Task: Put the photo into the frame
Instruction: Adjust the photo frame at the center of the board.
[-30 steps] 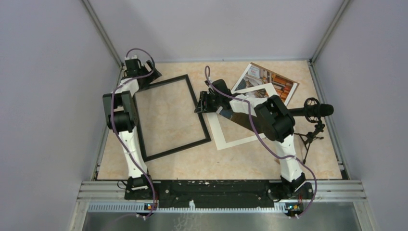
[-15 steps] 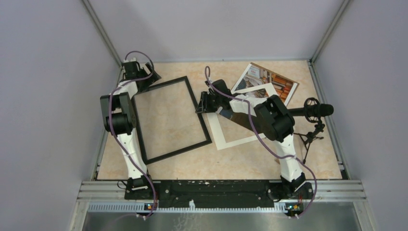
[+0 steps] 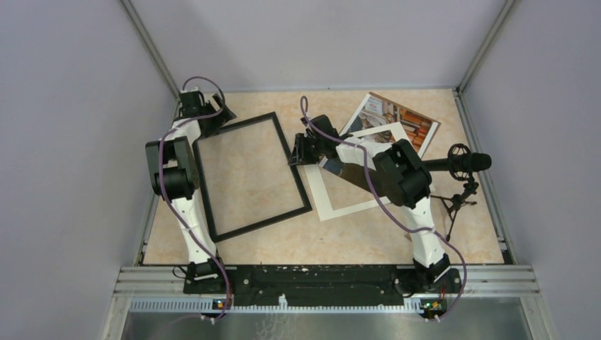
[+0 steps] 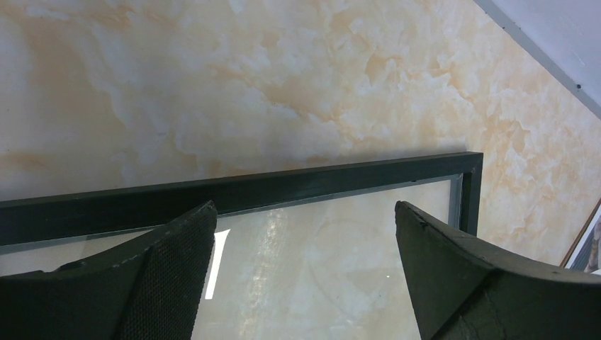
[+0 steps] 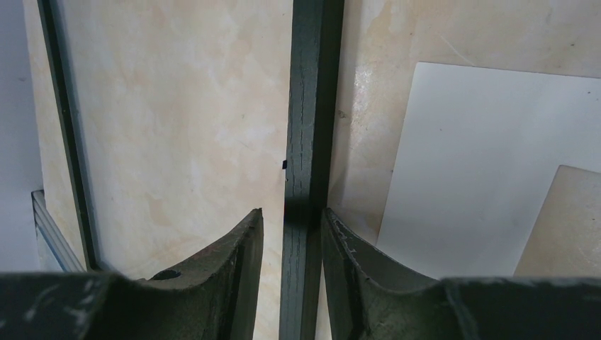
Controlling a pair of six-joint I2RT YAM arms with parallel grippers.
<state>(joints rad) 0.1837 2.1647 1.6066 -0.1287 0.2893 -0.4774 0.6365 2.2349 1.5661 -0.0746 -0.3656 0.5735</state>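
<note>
The frame (image 3: 262,222), thin black border around glass, lies flat at the left of the table. The photo (image 3: 397,120), a colourful print, lies at the back right, partly under the white mat (image 3: 333,205). My left gripper (image 3: 220,113) hangs open over the frame's far left corner; the top bar (image 4: 283,185) crosses just ahead of its fingers, with nothing between them (image 4: 305,212). My right gripper (image 3: 293,157) straddles the frame's right bar (image 5: 312,106). The jaws (image 5: 292,216) are narrow, the right finger against the bar and a slim gap left at the other.
The white cardboard mat (image 5: 482,163) lies just right of the frame's right bar. A black microphone on a small tripod (image 3: 464,163) stands at the right edge. Metal rails and grey walls border the table.
The right gripper's jaws have drawn closer around the frame's right bar. The left arm's elbow has shifted slightly left; its gripper stays open at the frame's far corner.
</note>
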